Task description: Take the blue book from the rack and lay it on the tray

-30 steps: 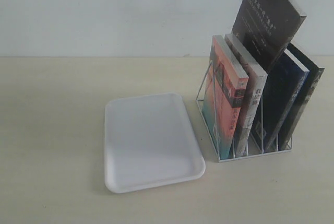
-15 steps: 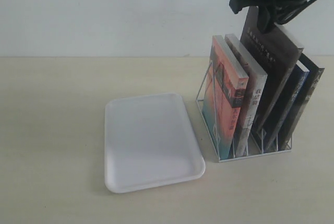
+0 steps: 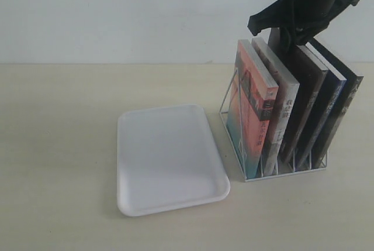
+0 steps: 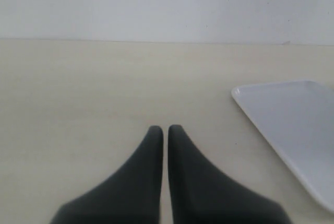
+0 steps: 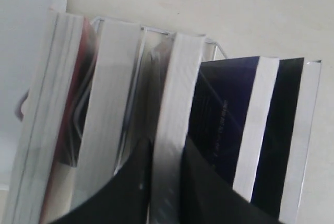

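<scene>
The silver wire rack [image 3: 281, 174] holds several upright books. The blue book [image 3: 325, 115] stands in the fourth slot from the tray side, between a dark brown-black book [image 3: 305, 96] and a black book [image 3: 346, 107]. My right gripper [image 3: 286, 35] hangs over the rack top, shut on the top page edge of the dark brown-black book [image 5: 175, 93]. In the right wrist view my right gripper [image 5: 166, 148] pinches those pages, with the blue book [image 5: 224, 104] just beside one finger. The white tray [image 3: 166, 157] lies bare next to the rack. My left gripper [image 4: 163, 129] is shut, holding nothing, over the table near the tray [image 4: 297, 125].
An orange-and-teal book [image 3: 252, 113] and a white-spined book [image 3: 281, 113] fill the two slots nearest the tray. A pale wall stands close behind the rack. The beige tabletop [image 3: 58, 145] stretches to the left of the tray.
The dark brown-black book, held high above the rack a second ago, has come down into its slot. My right gripper descended with it and still grips it.
</scene>
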Robot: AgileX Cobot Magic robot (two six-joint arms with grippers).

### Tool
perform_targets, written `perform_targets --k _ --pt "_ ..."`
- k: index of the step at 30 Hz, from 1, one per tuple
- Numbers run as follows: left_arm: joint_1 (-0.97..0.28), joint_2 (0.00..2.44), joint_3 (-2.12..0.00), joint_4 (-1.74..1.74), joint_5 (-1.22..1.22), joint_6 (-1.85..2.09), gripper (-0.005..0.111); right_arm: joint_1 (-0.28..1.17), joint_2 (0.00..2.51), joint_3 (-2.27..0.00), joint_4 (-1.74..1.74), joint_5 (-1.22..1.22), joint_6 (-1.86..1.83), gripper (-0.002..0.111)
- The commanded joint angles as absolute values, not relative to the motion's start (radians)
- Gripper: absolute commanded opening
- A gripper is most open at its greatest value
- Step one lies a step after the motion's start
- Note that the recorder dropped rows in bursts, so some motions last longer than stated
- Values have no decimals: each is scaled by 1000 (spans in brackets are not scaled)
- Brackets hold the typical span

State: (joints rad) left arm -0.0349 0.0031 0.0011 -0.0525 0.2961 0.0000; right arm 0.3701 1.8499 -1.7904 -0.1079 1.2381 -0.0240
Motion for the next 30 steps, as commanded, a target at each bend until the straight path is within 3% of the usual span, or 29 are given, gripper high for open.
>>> perform_targets --k 1,18,21,26,30 --pt "-33 0 0 -64 292 0 4 370 1842 -1793 -114 1221 -24 0" --pt "-33 0 0 -64 292 0 4 370 1838 -1803 -112 1221 -24 0" --pt "-33 0 0 -64 292 0 4 370 1838 -1803 -112 1221 -24 10" --pt "-33 0 0 -64 292 0 4 370 1838 -1803 -112 1221 -19 41" --pt "-33 0 0 -64 292 0 4 370 1838 -1803 -112 1221 -9 43"
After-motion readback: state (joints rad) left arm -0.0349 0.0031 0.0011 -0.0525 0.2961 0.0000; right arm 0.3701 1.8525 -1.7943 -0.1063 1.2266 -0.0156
